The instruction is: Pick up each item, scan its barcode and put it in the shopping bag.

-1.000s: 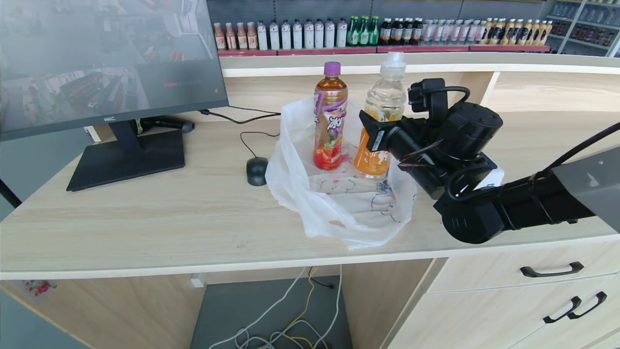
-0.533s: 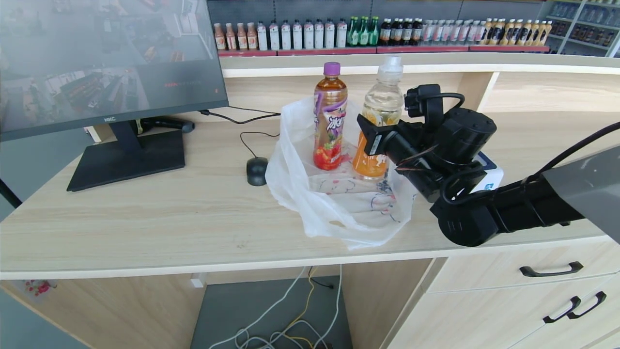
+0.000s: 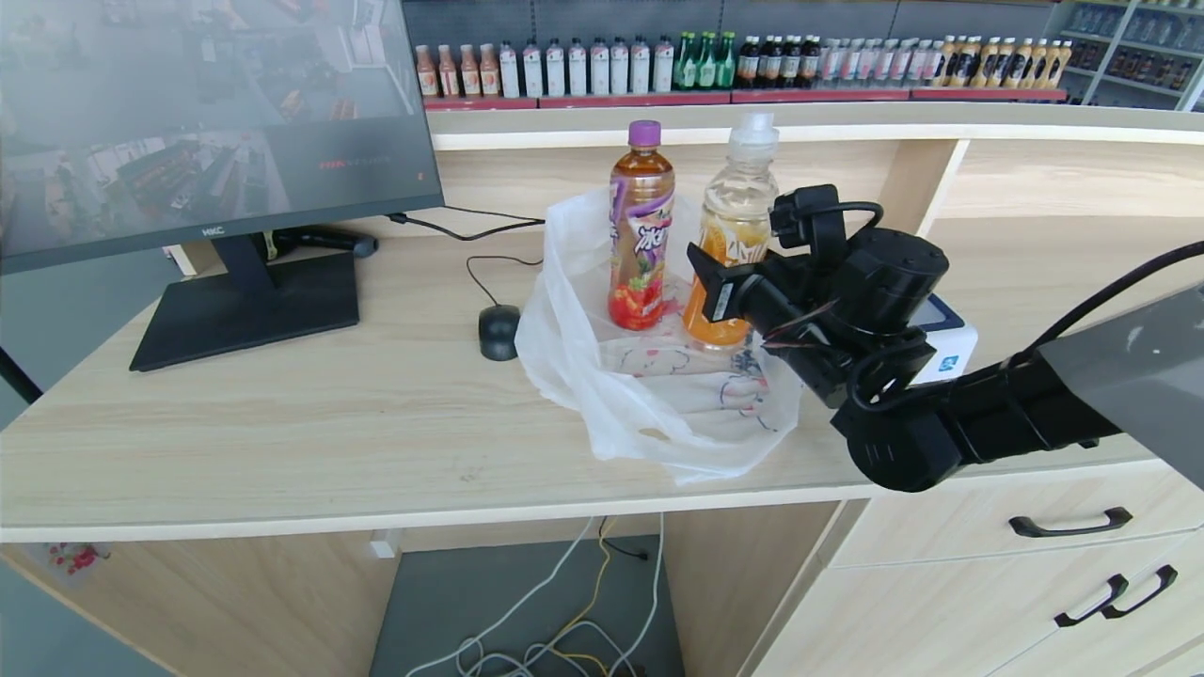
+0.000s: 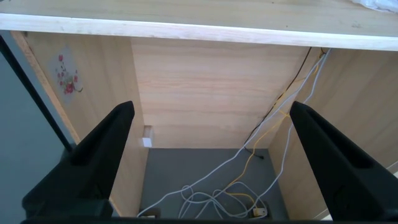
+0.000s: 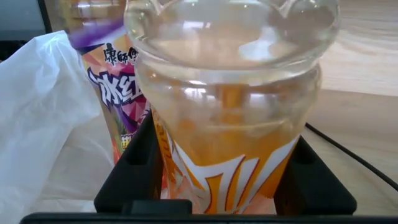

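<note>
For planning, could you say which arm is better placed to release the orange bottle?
Right: the right gripper clasps the orange bottle at the shopping bag; the left gripper is held open in front of the counter.

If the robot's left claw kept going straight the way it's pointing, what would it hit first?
Probably the pale wooden back panel under the counter. The left gripper, fingers open, points into that recess; white and yellow cables lie lower, likely below its line.

The right arm [image 3: 978, 414] is black with big round joints [image 3: 889, 273], a looping black cable [image 3: 847, 204], thin red wires [image 3: 800, 317] and a white sticker [image 3: 722, 299]. The left fingers [image 4: 99, 155] are black.
</note>
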Robot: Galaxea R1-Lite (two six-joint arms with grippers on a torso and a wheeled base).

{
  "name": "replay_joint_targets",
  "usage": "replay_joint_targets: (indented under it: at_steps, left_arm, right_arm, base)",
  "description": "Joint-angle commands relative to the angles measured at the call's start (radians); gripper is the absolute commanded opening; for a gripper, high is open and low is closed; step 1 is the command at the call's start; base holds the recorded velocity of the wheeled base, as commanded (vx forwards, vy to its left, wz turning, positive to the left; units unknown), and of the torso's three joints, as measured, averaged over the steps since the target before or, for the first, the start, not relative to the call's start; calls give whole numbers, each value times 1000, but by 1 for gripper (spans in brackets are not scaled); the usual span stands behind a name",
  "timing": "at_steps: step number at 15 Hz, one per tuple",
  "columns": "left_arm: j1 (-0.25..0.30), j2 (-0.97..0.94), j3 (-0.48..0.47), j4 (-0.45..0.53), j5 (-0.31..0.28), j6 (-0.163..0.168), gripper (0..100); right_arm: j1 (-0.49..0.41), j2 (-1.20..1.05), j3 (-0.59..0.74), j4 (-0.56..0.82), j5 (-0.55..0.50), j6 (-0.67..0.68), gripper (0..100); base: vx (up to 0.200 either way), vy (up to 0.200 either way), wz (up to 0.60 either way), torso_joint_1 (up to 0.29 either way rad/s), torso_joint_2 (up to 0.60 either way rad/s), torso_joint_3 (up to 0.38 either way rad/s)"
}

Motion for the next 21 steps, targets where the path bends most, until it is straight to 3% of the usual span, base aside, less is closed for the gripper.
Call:
replay_joint_targets:
  at_steps: [1, 6, 7, 10, 16, 21]
  left_arm:
    - [0, 0, 0, -1, -1, 0, 100]
    - [0, 0, 0, 1, 1, 0, 100]
    - [0, 0, 0, -1, 1, 0, 100]
    - [0, 0, 0, -1, 1, 0, 100]
    - [0, 0, 0, -1, 1, 0, 100]
    - [0, 0, 0, 1, 1, 0, 100]
  right_arm:
    - [5, 6, 13, -9, -1, 0, 0]
    - [8, 6, 48, -27, 1, -2, 0]
    - [8, 6, 48, -27, 1, -2, 100]
    - [10, 3, 47, -33, 1, 0, 100]
    - [19, -11, 91, -184, -2, -22, 100]
    - [37, -135, 114, -191, -5, -22, 100]
  base:
    - [0, 0, 0, 0, 0, 0]
    - [0, 0, 0, 0, 0, 0]
    - [0, 0, 0, 0, 0, 0]
    - [0, 0, 0, 0, 0, 0]
    - [0, 0, 0, 0, 0, 0]
    - [0, 0, 0, 0, 0, 0]
